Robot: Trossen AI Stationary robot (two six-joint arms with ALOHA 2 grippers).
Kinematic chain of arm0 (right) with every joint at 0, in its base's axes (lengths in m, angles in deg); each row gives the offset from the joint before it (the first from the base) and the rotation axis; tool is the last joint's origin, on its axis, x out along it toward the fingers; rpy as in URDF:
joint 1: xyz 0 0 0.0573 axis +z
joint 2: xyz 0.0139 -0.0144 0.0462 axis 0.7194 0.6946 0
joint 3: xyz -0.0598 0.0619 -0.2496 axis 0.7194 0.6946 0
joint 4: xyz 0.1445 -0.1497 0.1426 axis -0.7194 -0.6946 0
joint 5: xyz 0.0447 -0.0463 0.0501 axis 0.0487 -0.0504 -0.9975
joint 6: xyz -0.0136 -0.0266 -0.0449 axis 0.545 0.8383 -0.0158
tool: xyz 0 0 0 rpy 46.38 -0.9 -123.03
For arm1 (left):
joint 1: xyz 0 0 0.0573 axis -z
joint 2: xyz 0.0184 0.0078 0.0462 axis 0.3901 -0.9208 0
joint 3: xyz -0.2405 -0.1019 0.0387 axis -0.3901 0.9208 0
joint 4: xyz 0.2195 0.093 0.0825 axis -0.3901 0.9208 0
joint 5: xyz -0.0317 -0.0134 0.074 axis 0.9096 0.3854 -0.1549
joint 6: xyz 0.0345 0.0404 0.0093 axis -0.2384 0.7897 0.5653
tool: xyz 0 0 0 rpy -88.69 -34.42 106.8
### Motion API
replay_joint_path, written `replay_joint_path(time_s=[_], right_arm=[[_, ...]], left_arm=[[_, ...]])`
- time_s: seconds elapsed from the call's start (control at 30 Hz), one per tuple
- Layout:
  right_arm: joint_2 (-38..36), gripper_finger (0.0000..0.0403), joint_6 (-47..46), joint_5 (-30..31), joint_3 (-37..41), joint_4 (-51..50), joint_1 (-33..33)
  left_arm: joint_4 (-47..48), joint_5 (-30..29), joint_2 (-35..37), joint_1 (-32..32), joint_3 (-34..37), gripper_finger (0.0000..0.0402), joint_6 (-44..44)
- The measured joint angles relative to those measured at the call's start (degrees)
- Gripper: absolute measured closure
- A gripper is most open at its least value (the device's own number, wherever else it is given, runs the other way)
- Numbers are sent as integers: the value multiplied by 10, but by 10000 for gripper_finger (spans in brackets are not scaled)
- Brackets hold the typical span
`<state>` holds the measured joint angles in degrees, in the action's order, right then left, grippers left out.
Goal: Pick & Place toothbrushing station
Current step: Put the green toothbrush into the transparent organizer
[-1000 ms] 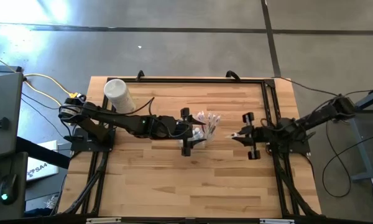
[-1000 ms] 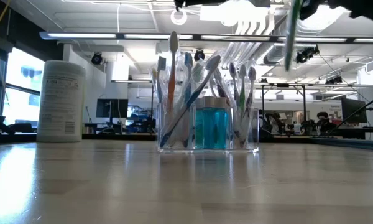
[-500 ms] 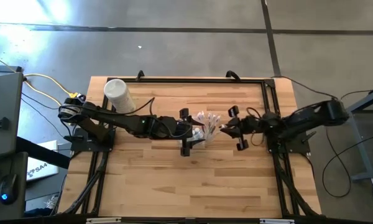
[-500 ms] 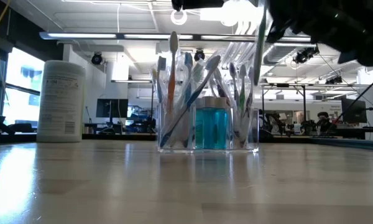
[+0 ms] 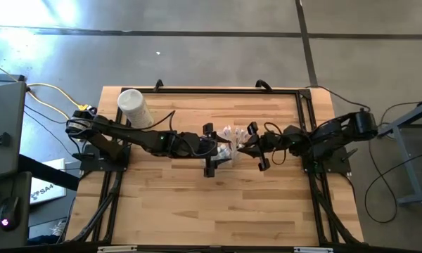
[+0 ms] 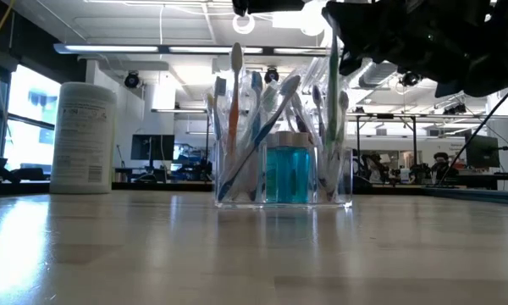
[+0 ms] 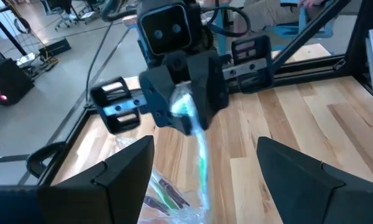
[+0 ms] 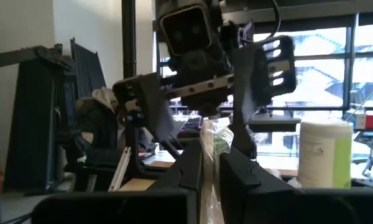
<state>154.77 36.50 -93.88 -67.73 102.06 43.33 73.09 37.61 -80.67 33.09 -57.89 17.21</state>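
Note:
The toothbrushing station (image 6: pixel 284 174) is a clear boxy holder standing on the table's middle (image 5: pixel 233 138), holding several toothbrushes and a blue bottle (image 6: pixel 286 174). My left gripper (image 5: pixel 221 147) is open at the station's left side, its fingers wide apart (image 7: pixel 214 180) with brush ends between them; I cannot tell whether they touch the holder. My right gripper (image 5: pixel 246 145) is just right of the station and above it (image 6: pixel 347 42), shut on a green and white toothbrush (image 6: pixel 332 80) that hangs down among the other brushes. My right gripper pinches the toothbrush's upper end (image 8: pixel 209 138) between its two fingers, reaching level from the table's right side. The fingers lie across the brush. The brush (image 7: pixel 200 146) hangs upright below them, its lower end among the brush tops in the holder (image 6: pixel 330 127).
A tall white cylindrical tub (image 5: pixel 133 107) stands at the table's far left, also seen in the low view (image 6: pixel 83 135). A black frame (image 5: pixel 306 112) runs along the table's edges. Bare wood lies on the near half (image 5: pixel 218 204).
My right gripper has moved toward the table's left edge, from near the right frame up to the station, carrying the toothbrush upright. The brush has come from right of the holder to hang over its right part. The left gripper and the station have stayed put.

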Motion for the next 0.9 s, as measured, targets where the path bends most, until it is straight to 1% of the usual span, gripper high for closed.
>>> replay_joint_path(time_s=[0.1,0.23,0.37,0.53,0.77,0.9], right_arm=[[-3,386,15,3,0,0,-3],[-22,386,13,6,0,-1,-23],[-16,386,11,23,0,-12,-37],[30,386,6,32,0,-8,-37],[103,386,-8,45,-1,2,-29],[128,386,-16,53,-1,4,-28]], left_arm=[[4,0,0,2,0,121,-1],[13,0,0,5,0,121,-5],[16,-1,0,5,0,121,-5],[17,-1,0,5,0,121,-9],[32,-2,0,5,0,121,-35],[33,-1,0,5,0,121,-38]])
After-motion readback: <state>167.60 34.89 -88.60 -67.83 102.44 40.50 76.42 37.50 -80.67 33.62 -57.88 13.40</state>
